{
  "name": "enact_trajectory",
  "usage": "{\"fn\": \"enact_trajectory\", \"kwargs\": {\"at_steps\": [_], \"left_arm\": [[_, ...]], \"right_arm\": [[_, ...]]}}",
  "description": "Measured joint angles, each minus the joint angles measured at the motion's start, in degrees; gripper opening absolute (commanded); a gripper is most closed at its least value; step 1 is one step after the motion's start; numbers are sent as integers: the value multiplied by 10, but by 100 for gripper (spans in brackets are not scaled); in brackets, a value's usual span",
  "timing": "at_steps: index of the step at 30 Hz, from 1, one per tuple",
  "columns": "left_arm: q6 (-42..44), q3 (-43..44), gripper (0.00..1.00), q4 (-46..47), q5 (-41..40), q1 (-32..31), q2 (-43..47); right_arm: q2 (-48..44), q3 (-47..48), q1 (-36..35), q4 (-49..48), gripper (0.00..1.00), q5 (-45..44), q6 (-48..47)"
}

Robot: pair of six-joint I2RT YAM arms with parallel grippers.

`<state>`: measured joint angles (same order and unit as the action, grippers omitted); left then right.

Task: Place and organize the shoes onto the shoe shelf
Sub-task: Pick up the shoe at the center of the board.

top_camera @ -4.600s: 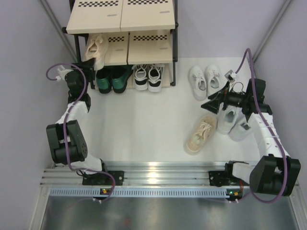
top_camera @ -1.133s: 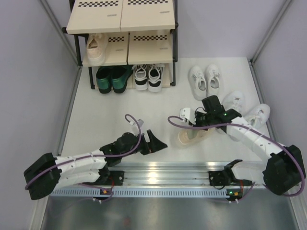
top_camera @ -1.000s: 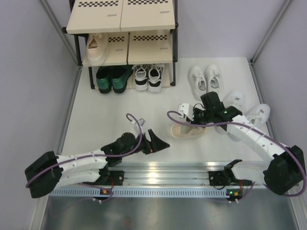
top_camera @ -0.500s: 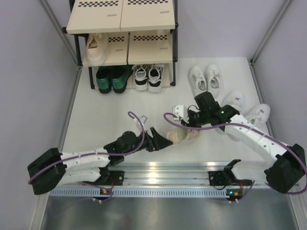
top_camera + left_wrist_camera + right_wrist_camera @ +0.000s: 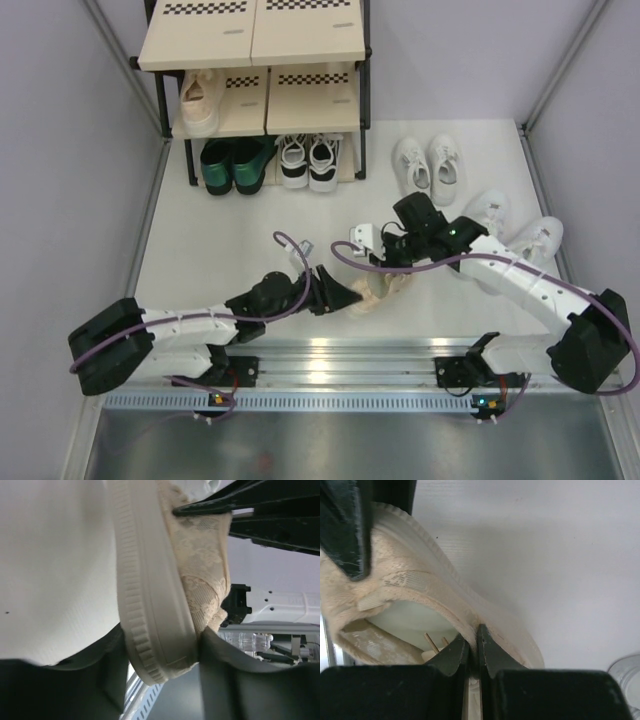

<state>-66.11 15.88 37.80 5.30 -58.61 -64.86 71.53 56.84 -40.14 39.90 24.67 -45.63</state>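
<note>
Shelf (image 5: 250,35): one tan shoe (image 5: 200,98) sits at the left end of its middle board. The bottom board holds the green shoes (image 5: 232,166) on the left, with the black-and-white sneakers (image 5: 308,162) just beside them.

Left gripper (image 5: 161,630), well in front of the shelf: its fingers are pressed against one end of the second tan shoe (image 5: 385,287), one on the ribbed sole and the other on the lace upper.

Right gripper (image 5: 472,636), in front of the shelf's right end: its fingers are closed together, pinching the side wall of the same shoe at its opening.

Small white sneakers (image 5: 428,168): paired on the floor (image 5: 250,240), just right of the shelf.

Pale grey sneakers (image 5: 543,236): further right of the shelf and nearer the arms.
</note>
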Motion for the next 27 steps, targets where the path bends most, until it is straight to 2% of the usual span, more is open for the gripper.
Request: {"fn": "enact_trajectory", "kwargs": {"at_steps": [1,2,3,4,6,7,8,10,11,16,21,27], "left_arm": [[-3,0,25,-1,-7,0,-7],[-3,-1,9,-4,-13,1,-12],[-1,-2,3,-3,-20,3,-14],[-1,-4,0,-1,-21,3,-13],[2,-8,0,1,-25,2,-4],[4,-12,0,2,-28,1,2],[8,-18,0,3,-31,1,9],[20,-31,0,6,-41,1,25],[25,-42,0,8,-46,1,35],[45,-103,0,7,-70,2,85],[77,-132,0,6,-84,2,141],[129,-137,0,0,-99,2,218]], "right_arm": [[0,3,-1,4,0,0,-1],[0,4,-2,4,0,-2,-3],[0,6,-3,4,0,-2,-3],[0,6,-4,2,1,-3,-4],[0,6,-4,2,9,-2,-4],[0,6,-5,2,15,-2,-3],[0,6,-7,1,34,0,-3],[0,7,-10,0,57,3,5],[0,8,-10,0,71,4,8],[-7,41,7,0,99,16,45],[-37,58,108,-31,99,98,139],[-23,-15,234,-148,100,219,319]]}}
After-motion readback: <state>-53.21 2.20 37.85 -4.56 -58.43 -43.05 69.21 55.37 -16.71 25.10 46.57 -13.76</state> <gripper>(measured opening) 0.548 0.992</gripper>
